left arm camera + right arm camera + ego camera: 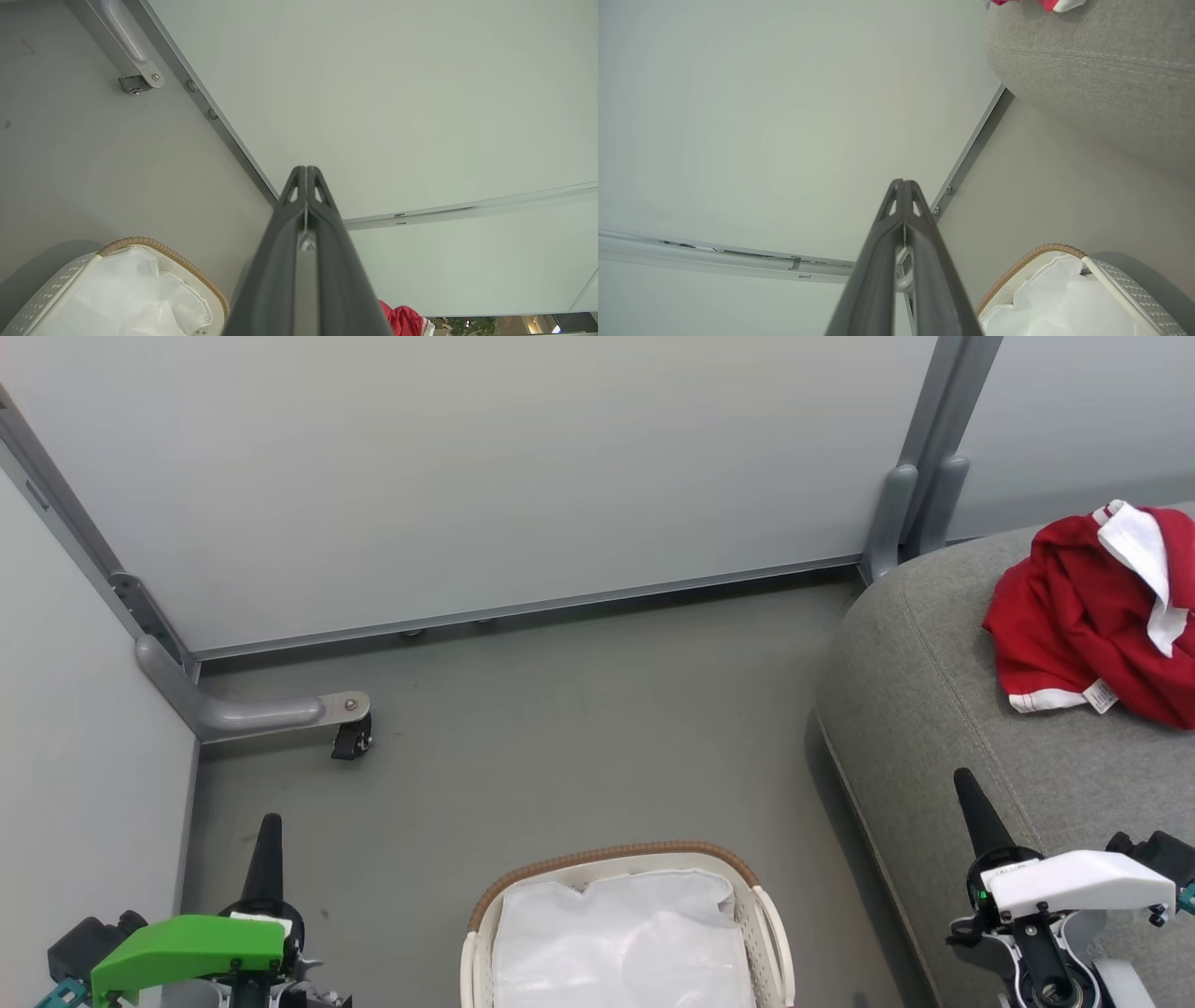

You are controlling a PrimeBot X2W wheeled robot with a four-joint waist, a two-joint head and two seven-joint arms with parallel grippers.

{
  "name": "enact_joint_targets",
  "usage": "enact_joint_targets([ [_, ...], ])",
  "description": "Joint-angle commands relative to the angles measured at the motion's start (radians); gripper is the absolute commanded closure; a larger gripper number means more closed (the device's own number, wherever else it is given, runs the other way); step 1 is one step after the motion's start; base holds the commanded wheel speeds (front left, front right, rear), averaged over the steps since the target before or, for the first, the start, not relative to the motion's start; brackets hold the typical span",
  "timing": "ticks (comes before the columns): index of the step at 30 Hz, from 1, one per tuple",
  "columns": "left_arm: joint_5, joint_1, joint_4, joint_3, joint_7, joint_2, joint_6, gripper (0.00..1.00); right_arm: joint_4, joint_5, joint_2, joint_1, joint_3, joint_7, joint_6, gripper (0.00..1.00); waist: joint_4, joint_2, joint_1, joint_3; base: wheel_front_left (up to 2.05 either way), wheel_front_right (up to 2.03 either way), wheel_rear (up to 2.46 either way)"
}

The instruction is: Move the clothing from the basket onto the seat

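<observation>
The red clothing (1088,616) with white trim lies crumpled on the grey seat (934,709) at the right; slivers of it show as red clothing (404,321) and clothing (1045,3). The cream basket (770,919) with its brown woven rim stands on the floor at bottom centre, only its white lining visible inside. It appears again as the basket (51,289) and the basket (1134,289). My left gripper (269,831) is shut at the lower left, left of the basket, holding nothing. My right gripper (966,789) is shut over the seat's front part, also holding nothing.
Pale partition walls (467,476) close the space at the back and left. A grey support foot with a black caster (350,737) juts onto the floor at the left. Grey floor (579,737) lies between basket, wall and seat.
</observation>
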Motion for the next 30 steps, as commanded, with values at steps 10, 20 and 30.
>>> enact_joint_targets([
  [10, -0.093, -0.037, -0.012, 0.018, 0.026, 0.005, -0.012, 1.0, -0.019, 0.105, -0.007, -0.005, -0.016, 0.029, 0.0, 1.0, 0.002, 0.0, 0.0, 0.0, 0.0, 0.0, 0.0],
  [20, -0.166, -0.047, -0.013, 0.029, 0.049, 0.005, -0.017, 1.0, -0.026, 0.186, -0.007, -0.004, -0.027, 0.05, 0.0, 1.0, 0.003, 0.0, 0.0, -0.001, 0.0, 0.0, 0.0],
  [30, -0.233, -0.055, -0.014, 0.041, 0.068, 0.005, -0.023, 1.0, -0.033, 0.262, -0.008, -0.003, -0.037, 0.07, -0.001, 1.0, 0.004, 0.0, 0.0, -0.001, 0.0, 0.0, 0.0],
])
